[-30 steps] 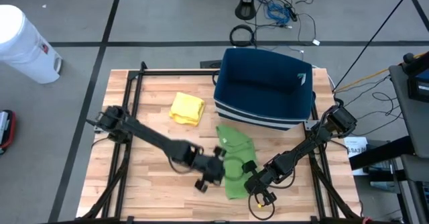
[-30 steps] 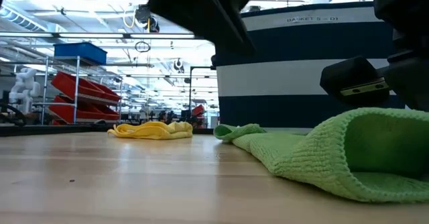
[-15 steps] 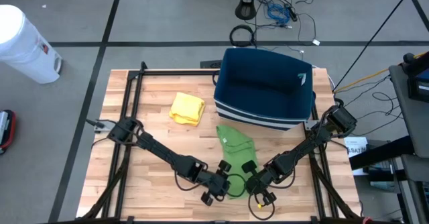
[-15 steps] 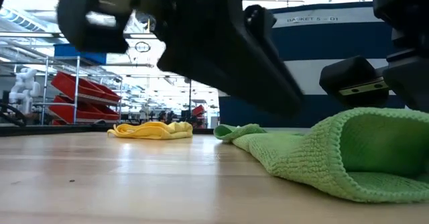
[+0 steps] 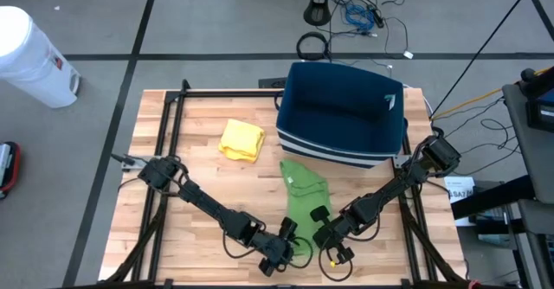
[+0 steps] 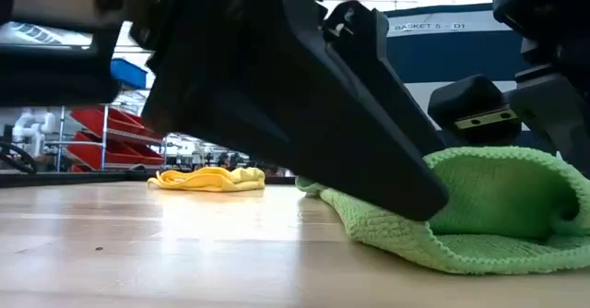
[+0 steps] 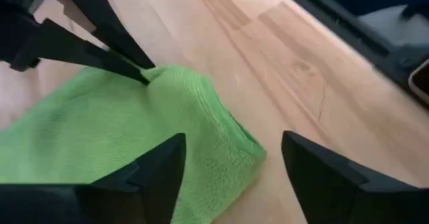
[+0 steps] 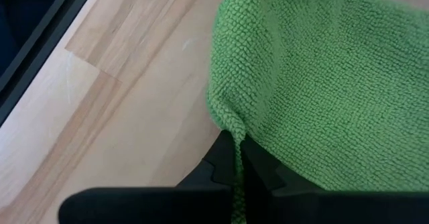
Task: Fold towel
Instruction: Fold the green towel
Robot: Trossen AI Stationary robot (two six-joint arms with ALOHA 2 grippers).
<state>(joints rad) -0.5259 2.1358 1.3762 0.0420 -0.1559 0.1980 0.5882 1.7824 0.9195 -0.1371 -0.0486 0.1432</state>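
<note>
Green towel (image 5: 305,204) lies on wooden table (image 5: 238,186), near front edge, just ahead of blue basket (image 5: 342,112). Step in hand, judged: gripping near-edge corners before fold. Right hand (image 5: 324,234) clamped together on towel corner, cloth pinched between fingers. Left hand (image 5: 281,246) spread apart at neighbouring corner, nothing gripped yet. Next move calls for left hand closing on corner, then both lifting edge toward basket side. Count: one green towel, one yellow cloth (image 5: 241,139), one basket, two arms.
</note>
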